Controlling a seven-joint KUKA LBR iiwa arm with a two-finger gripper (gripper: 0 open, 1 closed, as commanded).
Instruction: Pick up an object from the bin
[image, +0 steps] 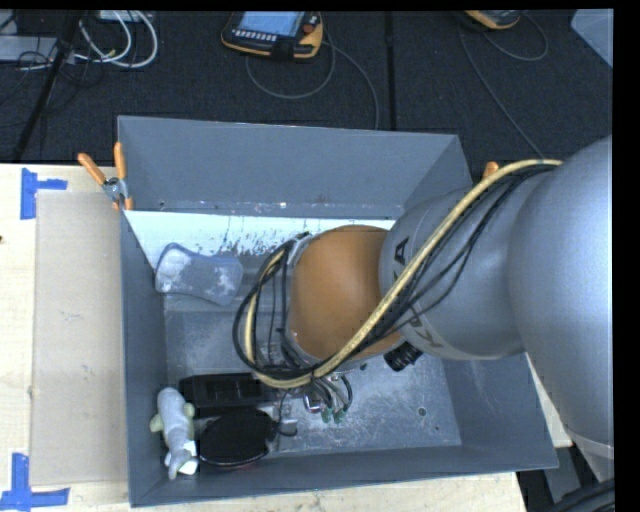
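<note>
My gripper (323, 399) pokes out from under the arm's orange cover, low over the bin floor near the front middle. Just left of it lies a flat black rectangular thing (222, 389). In front of that rests a black oval, disc-like thing (236, 438), close to the gripper's lower left. A small white figure-shaped toy (175, 431) lies along the bin's front left wall, beside both black things. Nothing shows in the gripper's grasp.
A crumpled clear plastic piece (196, 273) lies at the back left of the bin floor. The arm with its orange cover and looped cables hides the bin's middle and right. Bare floor shows at the front right.
</note>
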